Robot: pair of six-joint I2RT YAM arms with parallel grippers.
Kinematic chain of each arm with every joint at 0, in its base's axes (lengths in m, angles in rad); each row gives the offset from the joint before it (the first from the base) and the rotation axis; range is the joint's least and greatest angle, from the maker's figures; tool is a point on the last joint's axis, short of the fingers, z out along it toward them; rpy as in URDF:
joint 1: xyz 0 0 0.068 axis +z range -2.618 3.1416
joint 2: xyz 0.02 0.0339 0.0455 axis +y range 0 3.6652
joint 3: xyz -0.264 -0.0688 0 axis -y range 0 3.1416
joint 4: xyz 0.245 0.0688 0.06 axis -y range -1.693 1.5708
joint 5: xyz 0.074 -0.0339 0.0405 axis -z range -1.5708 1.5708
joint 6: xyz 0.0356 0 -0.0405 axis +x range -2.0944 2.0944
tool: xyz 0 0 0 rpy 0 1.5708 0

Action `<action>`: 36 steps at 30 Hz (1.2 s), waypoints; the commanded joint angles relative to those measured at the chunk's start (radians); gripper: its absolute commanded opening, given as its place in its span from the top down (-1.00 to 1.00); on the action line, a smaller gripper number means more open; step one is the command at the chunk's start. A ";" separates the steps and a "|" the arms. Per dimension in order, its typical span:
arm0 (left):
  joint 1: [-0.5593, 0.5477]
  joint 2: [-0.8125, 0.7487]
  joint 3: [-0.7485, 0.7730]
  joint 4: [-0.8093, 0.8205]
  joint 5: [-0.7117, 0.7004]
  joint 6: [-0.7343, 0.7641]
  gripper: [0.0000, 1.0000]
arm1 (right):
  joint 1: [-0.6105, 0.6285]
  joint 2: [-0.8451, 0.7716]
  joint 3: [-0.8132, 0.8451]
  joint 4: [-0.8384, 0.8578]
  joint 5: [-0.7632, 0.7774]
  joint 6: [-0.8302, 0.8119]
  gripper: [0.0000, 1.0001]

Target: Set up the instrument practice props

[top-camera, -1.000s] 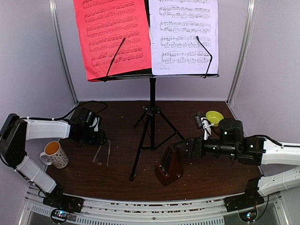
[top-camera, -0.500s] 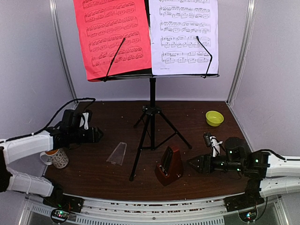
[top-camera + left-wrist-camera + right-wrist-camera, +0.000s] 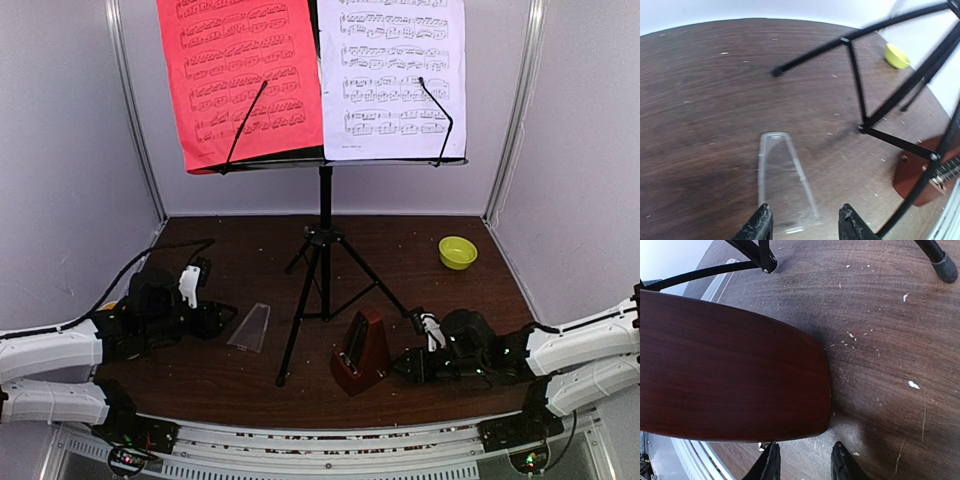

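The brown table (image 3: 250, 260) is carrying a music stand (image 3: 325, 215), a metronome (image 3: 362, 350), a clear plastic cover (image 3: 250, 327) and a yellow bowl (image 3: 457, 251).

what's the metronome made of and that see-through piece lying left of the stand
Metronome: looks like wood or wood-look veneer, dark red-brown with fine streaked grain and a satin sheen. See-through piece: probably rigid clear plastic; the grain of the table shows through it and its raised edges catch light.

Dark wood-grain table (image 3: 480, 290), pale lilac walls (image 3: 60, 150), silver corner posts (image 3: 520, 110), soft even light
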 commanded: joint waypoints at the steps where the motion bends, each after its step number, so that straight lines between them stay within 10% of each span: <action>1: -0.110 0.043 -0.006 0.156 -0.002 0.026 0.08 | -0.013 0.051 0.053 0.080 0.026 -0.004 0.31; 10: -0.386 0.214 0.098 0.226 -0.108 0.135 0.13 | -0.095 0.165 0.115 0.138 0.027 -0.047 0.36; 23: -0.505 0.451 0.261 0.269 -0.151 0.166 0.16 | -0.185 0.321 0.217 0.333 -0.171 -0.073 0.29; 36: -0.484 0.357 0.180 0.306 -0.237 0.118 0.14 | -0.139 -0.029 0.107 0.161 -0.129 -0.203 -0.85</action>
